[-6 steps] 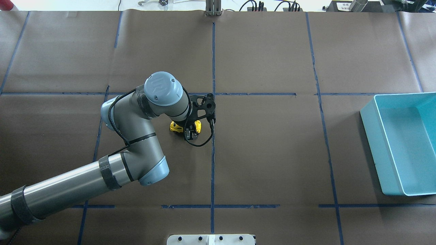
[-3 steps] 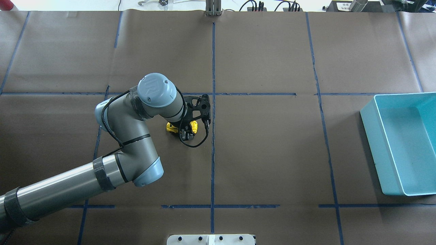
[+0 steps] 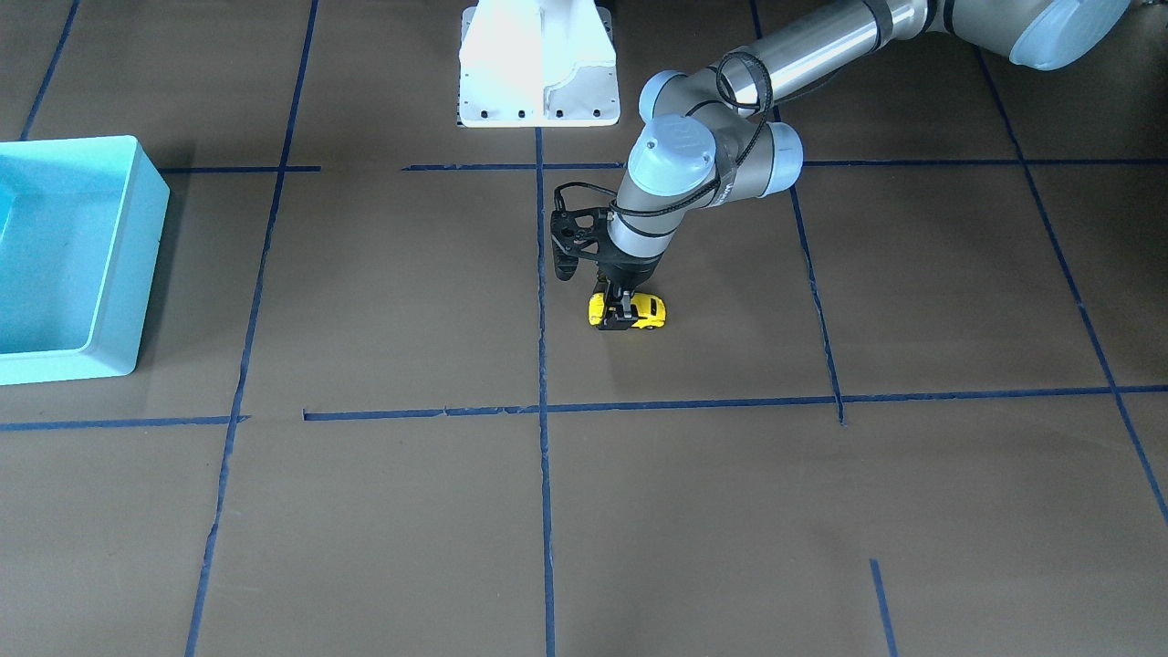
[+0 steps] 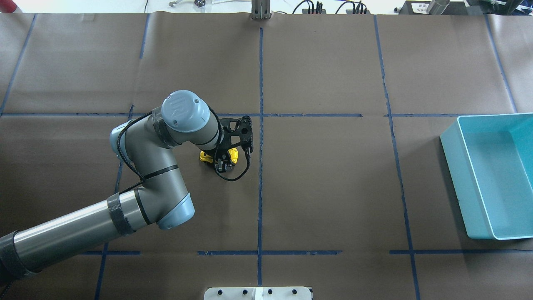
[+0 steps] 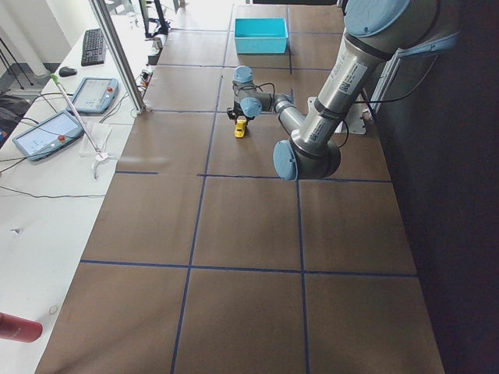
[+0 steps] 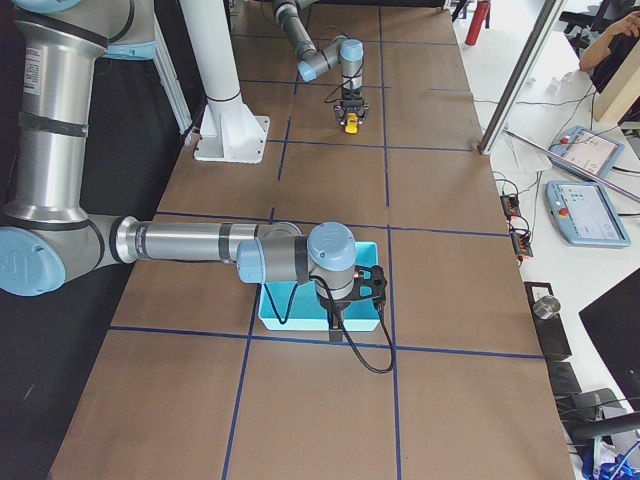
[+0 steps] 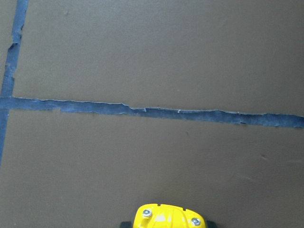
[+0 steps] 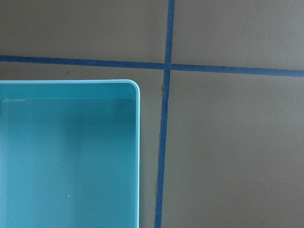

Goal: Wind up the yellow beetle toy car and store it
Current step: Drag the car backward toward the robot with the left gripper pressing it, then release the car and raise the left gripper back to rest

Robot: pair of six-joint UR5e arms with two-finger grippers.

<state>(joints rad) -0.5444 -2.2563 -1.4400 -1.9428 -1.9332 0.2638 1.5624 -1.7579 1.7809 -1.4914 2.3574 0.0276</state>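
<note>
Yellow beetle toy car (image 3: 650,309), upright on wheels

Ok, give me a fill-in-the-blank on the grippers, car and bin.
1. The left gripper is shut on the ___.
2. The car is ___ the bin, not inside it.
3. The right gripper hangs at the edge of the ___.
Missing words: car; outside; bin.

A robotics lab is indicated: a paper-covered table (image 4: 333,187) is gridded with blue tape (image 4: 260,208), and teach pendants (image 5: 95,93) and a keyboard (image 5: 94,47) are laid on a white side bench (image 5: 47,210).
</note>
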